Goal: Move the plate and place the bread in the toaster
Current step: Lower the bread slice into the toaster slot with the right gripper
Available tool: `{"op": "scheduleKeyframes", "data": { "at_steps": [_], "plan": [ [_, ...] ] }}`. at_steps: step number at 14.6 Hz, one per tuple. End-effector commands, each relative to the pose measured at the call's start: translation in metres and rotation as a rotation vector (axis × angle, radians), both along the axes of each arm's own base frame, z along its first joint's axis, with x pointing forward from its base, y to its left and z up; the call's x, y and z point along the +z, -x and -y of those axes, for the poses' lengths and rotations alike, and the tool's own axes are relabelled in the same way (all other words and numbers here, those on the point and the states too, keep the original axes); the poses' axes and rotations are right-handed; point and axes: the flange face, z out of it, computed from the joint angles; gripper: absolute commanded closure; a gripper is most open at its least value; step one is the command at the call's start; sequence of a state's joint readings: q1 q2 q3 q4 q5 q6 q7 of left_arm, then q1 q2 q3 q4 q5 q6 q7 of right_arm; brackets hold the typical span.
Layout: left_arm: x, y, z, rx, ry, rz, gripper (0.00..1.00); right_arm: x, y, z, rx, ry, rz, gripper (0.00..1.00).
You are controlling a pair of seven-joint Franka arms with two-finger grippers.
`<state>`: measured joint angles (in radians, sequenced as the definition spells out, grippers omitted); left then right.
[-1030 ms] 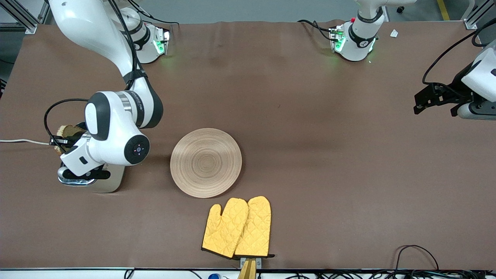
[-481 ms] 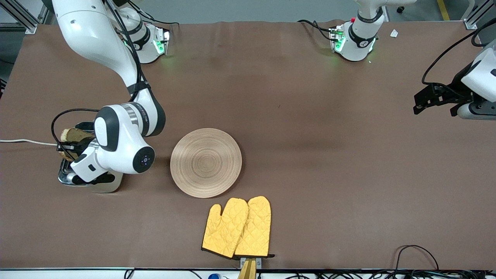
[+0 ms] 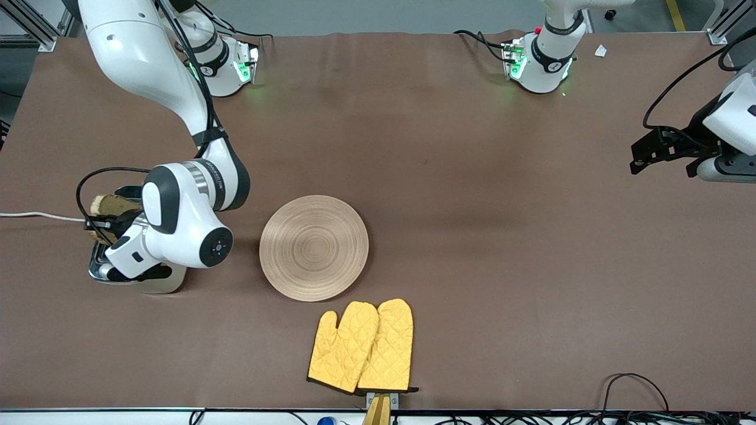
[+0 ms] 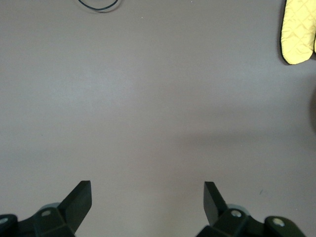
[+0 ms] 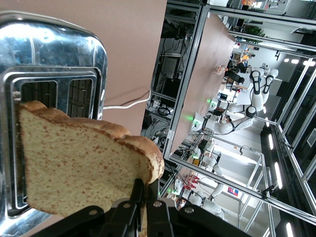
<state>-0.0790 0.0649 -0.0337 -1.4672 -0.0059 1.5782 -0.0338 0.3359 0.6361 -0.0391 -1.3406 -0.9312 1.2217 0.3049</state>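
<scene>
- The right end effector (image 5: 143, 205) was clamped on one edge of the bread (image 5: 79, 163), holding the slice on edge over the toaster (image 3: 139, 271) at the right arm's end of the table (image 3: 472, 236).
- In the right wrist view the slice hung above the chrome top, its lower edge near the slots (image 5: 59, 94) but not yet in one.
- To do this step well, the arm should have lined the slice's flat faces up with one slot's length and squared it before lowering.
- A slow, straight descent seemed wise, since a tilted crust could have caught on the slot's wire guides.
- The grip was best loosened only once most of the slice sat inside.
- The plate (image 3: 313, 248) lay bare near mid-table, just beside the yellow oven mitts (image 3: 361, 346).
- The left end effector (image 4: 147, 197) waited with fingers spread wide, holding nothing, over bare table at its own end.
</scene>
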Motion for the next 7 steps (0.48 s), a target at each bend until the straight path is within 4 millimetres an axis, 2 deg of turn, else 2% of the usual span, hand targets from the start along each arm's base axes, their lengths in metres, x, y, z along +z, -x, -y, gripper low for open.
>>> {"op": "scheduleKeyframes", "data": {
  "at_steps": [1, 7],
  "plan": [
    [0.004, 0.002, 0.002, 0.006, -0.021, 0.006, 0.0, 0.001, 0.001, 0.008, -0.01, 0.03, 0.006, 1.0],
    [0.004, 0.002, 0.001, 0.006, -0.021, 0.006, 0.0, -0.01, 0.0, 0.004, 0.0, 0.032, -0.001, 1.0]
  ]
}}
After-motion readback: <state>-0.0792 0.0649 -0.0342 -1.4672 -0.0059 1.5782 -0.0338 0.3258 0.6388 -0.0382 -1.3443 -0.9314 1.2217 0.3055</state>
